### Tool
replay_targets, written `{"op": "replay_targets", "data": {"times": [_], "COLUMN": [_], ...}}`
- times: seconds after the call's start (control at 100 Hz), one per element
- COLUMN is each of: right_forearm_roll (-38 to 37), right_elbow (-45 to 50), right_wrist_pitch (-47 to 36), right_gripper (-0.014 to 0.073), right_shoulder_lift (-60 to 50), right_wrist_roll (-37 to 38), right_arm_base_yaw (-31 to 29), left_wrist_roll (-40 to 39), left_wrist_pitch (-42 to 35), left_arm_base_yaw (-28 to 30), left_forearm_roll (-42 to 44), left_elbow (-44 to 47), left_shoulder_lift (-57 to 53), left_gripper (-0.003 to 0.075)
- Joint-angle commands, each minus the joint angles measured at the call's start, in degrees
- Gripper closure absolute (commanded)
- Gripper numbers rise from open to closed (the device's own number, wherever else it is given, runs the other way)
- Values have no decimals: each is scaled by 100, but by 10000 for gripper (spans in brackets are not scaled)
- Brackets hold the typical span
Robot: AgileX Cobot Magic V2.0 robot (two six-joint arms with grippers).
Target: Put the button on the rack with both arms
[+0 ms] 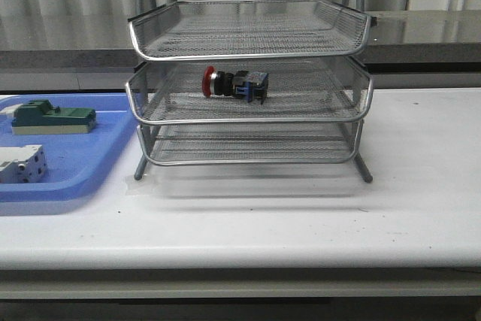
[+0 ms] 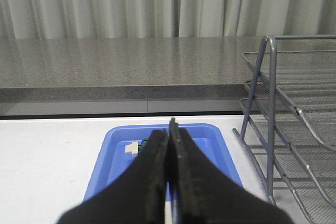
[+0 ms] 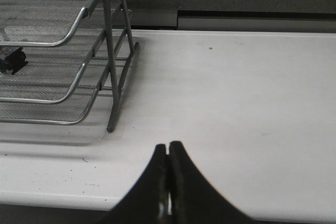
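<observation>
1. Above the blue tray, the left end effector [image 2: 169,129] has its two black fingers pressed flat together, with nothing between them.
2. Over bare white bench, the right end effector [image 3: 168,148] is likewise closed finger to finger and holds nothing.
3. Neither arm shows in the front view.
4. Beyond the left fingers lies the blue tray [image 2: 220,153], flat on the bench, with a pale piece and a green piece partly hidden behind the fingertips.
5. The front view shows that tray [image 1: 98,174] at the left of the bench, holding a green block [image 1: 51,118] toward its back and a white block [image 1: 21,165] nearer the front, the two set apart.
6. Just to the right of the tray stands the rack [image 1: 248,58], a three-tier silver wire-mesh stack on a metal frame, its feet on the white bench [image 1: 301,223].
7. The button [image 1: 234,83] lies on its side in the middle tier, left of that tier's centre, red cap pointing left and blue rear block to the right.
8. From the right wrist camera, only a dark corner of the button [image 3: 11,60] shows at the picture's edge, inside the rack [image 3: 110,51].
9. Grey curtains and a dark stone ledge run behind the bench.
</observation>
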Motion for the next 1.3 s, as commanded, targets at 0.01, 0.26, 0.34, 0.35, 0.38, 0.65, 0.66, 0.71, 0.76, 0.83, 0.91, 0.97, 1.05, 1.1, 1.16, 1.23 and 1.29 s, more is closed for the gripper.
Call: {"op": "replay_targets", "data": {"times": [0.01, 0.26, 0.34, 0.35, 0.38, 0.65, 0.66, 0.71, 0.76, 0.83, 0.91, 0.97, 1.05, 1.1, 1.16, 1.23, 1.29], "right_forearm_roll": [-315, -297, -298, -298, -298, -286, -286, -286, -286, -286, -286, -286, -286, -286, -286, -286, -286], "right_elbow": [224, 1081, 1244, 1257, 1302, 1448, 1448, 1448, 1448, 1448, 1448, 1448, 1448, 1448, 1448, 1448, 1448], "right_wrist_pitch": [-816, -1350, -1431, -1432, -1453, -1541, -1541, -1534, -1520, -1520, -1520, -1520, -1520, -1520, -1520, -1520, -1520], "right_gripper": [654, 654, 654, 654, 654, 654, 654, 654, 654, 654, 654, 654, 654, 654, 654, 654, 654], "right_shoulder_lift": [-289, -1021, -1232, -1251, -1337, -1373, -1373, -1373, -1373, -1373, -1373, -1373, -1373, -1373, -1373, -1373, -1373], "right_wrist_roll": [377, 377, 377, 377, 377, 377, 377, 377, 377, 377, 377, 377, 377, 377, 377, 377, 377], "right_arm_base_yaw": [144, 294, 294, 294, 294, 294, 294, 294, 294, 294, 294, 294, 294, 294, 294, 294, 294], "left_wrist_roll": [-43, -43, -43, -43, -43, -43, -43, -43, -43, -43, -43, -43, -43, -43, -43, -43, -43], "left_wrist_pitch": [-403, -403, -403, -403, -403, -403, -403, -403, -403, -403, -403, -403, -403, -403, -403, -403, -403], "left_arm_base_yaw": [16, 16, 16, 16, 16, 16, 16, 16, 16, 16, 16, 16, 16, 16, 16, 16, 16], "left_forearm_roll": [-31, -31, -31, -31, -31, -31, -31, -31, -31, -31, -31, -31, -31, -31, -31, -31, -31], "left_elbow": [-173, -173, -173, -173, -173, -173, -173, -173, -173, -173, -173, -173, -173, -173, -173, -173, -173], "left_shoulder_lift": [8, 8, 8, 8, 8, 8, 8, 8, 8, 8, 8, 8, 8, 8, 8, 8, 8], "left_gripper": [740, 740, 740, 740, 740, 740, 740, 740, 740, 740, 740, 740, 740, 740, 740, 740, 740]}}
